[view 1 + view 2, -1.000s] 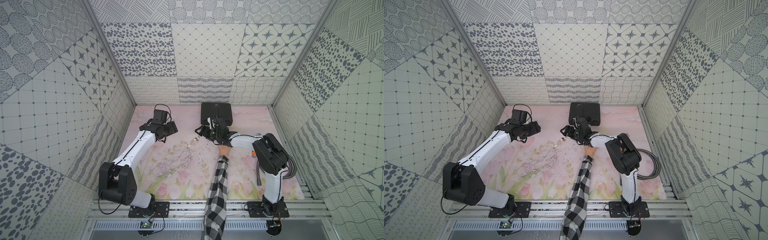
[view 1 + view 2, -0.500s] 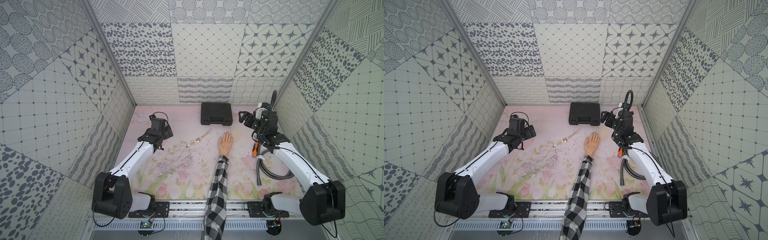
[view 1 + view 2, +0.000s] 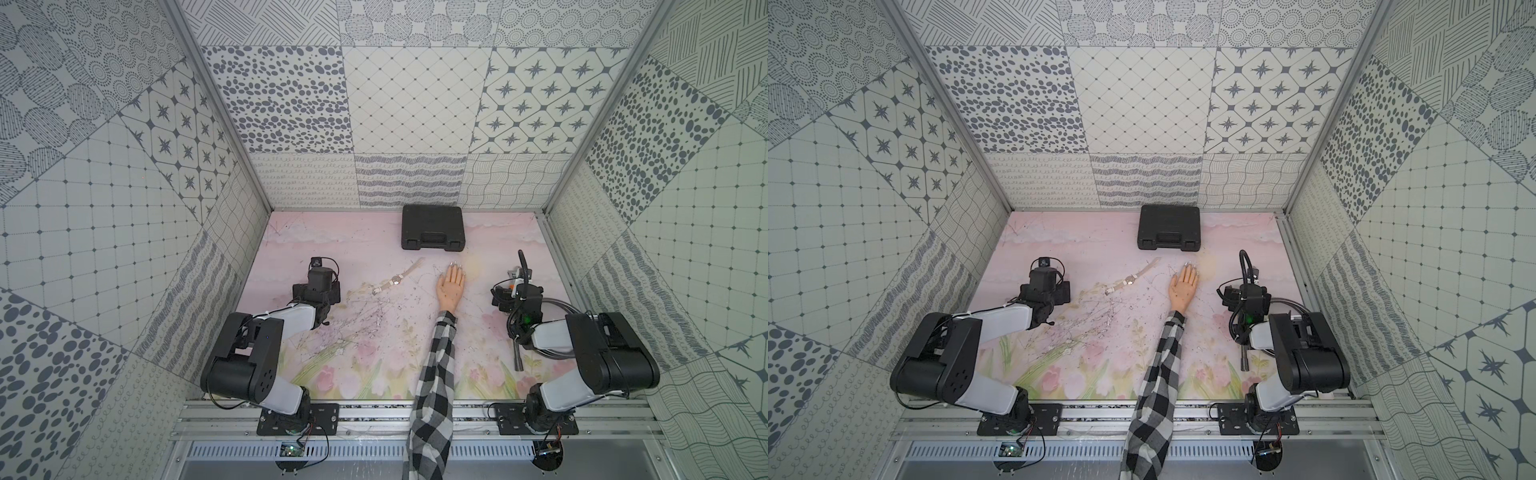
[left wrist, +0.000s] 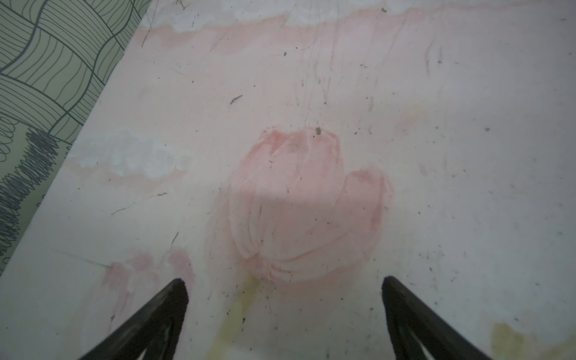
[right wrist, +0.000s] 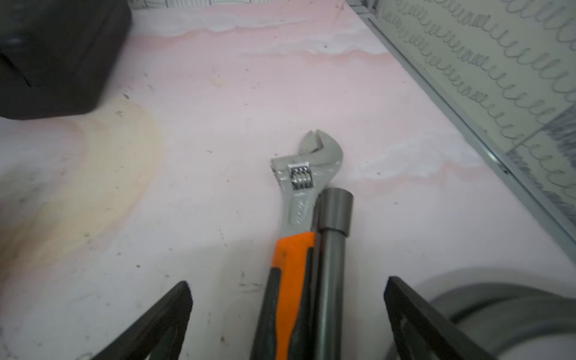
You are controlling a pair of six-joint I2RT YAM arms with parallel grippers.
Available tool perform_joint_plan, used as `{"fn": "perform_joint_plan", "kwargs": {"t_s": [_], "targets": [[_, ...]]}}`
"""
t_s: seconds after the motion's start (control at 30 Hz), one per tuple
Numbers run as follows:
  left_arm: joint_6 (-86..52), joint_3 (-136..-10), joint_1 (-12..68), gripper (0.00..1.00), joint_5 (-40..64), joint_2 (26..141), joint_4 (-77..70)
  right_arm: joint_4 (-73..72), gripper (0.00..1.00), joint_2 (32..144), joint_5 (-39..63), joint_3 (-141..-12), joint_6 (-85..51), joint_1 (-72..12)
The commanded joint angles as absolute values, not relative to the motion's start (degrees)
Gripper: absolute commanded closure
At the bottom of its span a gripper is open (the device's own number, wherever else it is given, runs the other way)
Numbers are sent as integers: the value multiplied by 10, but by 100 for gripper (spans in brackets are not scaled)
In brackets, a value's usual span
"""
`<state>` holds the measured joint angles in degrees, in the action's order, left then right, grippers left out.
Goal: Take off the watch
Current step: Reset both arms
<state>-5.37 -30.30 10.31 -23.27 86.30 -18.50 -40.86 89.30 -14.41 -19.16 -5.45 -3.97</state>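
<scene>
Left claw point(image 4: 283, 282) stands wide over the bare mat point(image 4: 467, 124), as we see from its wrist view: the two dark fingertips are far apart with nothing between them. Below it the mat is pale pink with a printed tulip, scuffed and flecked with dark specks. A wall point(image 4: 46, 62) with wavy lines meets the mat at one edge.

From the right wrist we see the right claw point(image 5: 287, 283) equally wide and gripping nothing. A wrench point(image 5: 304, 187) with an orange grip lies on the mat between its fingers, touching a dark hose point(image 5: 333, 218) beside it. A yellowish stain marks the pink near a black case point(image 5: 56, 56).

In both top views we see a booth of patterned grey-and-white walls point(image 3: 415, 104) around the mat. The watch point(image 3: 397, 280) point(image 3: 1131, 280) lies stretched flat on the mat, between the left arm and the hand point(image 3: 451, 286), near it but apart. The hand lies palm up, reaching out of a checked sleeve point(image 3: 434, 374). The case sits against the back wall. Both arms are folded back at the sides.
</scene>
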Motion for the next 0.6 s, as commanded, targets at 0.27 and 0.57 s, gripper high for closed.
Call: {"fn": "perform_joint_plan", "kwargs": {"t_s": [0.27, 0.57], "targets": [[-10, -229, 18, 1, -105, 901, -491, -485, 2, 889, -63, -232, -21, -30], [-12, -232, 17, 1, -104, 899, -485, -480, 2, 891, -50, -236, -19, -29]]}}
